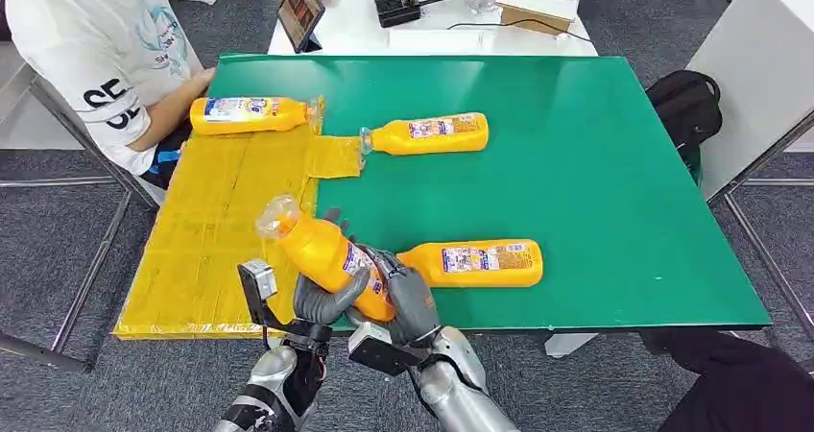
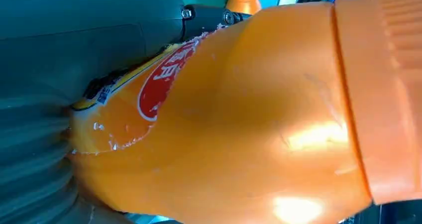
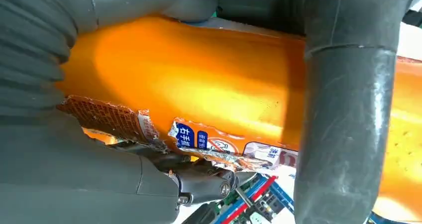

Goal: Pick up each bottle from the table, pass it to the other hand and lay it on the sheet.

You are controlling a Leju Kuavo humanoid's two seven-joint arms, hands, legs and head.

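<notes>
At the far left a person point(image 1: 106, 58) sits at the worktop's point(image 1: 595, 182) corner, an arm close to the sheet's point(image 1: 221, 230) far edge; if I swing wide while laying a bottle down, I could brush that arm. One bottle point(image 1: 251, 114) already lies on the sheet near them, its cap end at the sheet's edge, so a careless drop beside it could knock it and set it rolling.

Nearer me, my left hand point(image 1: 324, 300) is wrapped around the held bottle point(image 1: 324, 255) from below, fingers curled on its body. My right hand point(image 1: 411, 302) clasps the same bottle at its base end, just beside the left. Both hands are closed on it, and the bottle is tilted in the air over the worktop's near edge, cap up toward the sheet. This looks like the handover itself, and that is the risk: if my right lets go before my left truly has the weight, the smooth, rounded body could slip and fall to the floor. The label looks torn and loose, poor footing for fingers.

To the right, a third bottle point(image 1: 430, 133) lies with its neck touching the sheet's tab, and a fourth point(image 1: 475, 263) lies just beyond my right hand, easily bumped.
</notes>
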